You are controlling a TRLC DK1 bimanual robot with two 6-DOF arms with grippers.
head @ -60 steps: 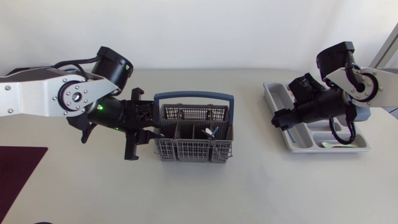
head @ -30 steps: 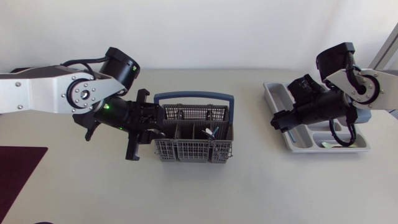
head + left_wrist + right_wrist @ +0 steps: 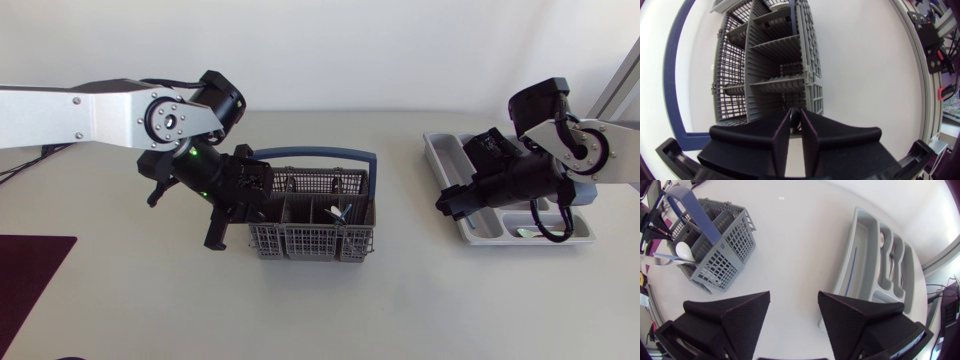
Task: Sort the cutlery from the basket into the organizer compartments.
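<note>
Cutlery [image 3: 337, 212] sits in the basket's [image 3: 300, 243] 3 o'clock pocket: probably light, stiff, slick; pinch mid-handle. Left hand [image 3: 796, 120] at its 9 o'clock end, grip unclear; right hand [image 3: 794, 297] wide open, empty.

Here's the basket [image 3: 310, 240], a grey mesh tub standing upright at the middle of the table. Its blue handle [image 3: 312, 154] stands upright, arching over it. Dividers split it into compartments, and a silvery piece of cutlery [image 3: 340, 212] pokes up from one right of its centre. From the right wrist view, a white spoon [image 3: 684, 251] sticks out at one end of the basket. Over toward the table's right edge lies the organizer [image 3: 443, 150], a pale grey tray that is flat and slightly skewed. A fork [image 3: 892, 260] already rests in one long slot, and something greenish [image 3: 530, 232] sits in the front compartment.
</note>
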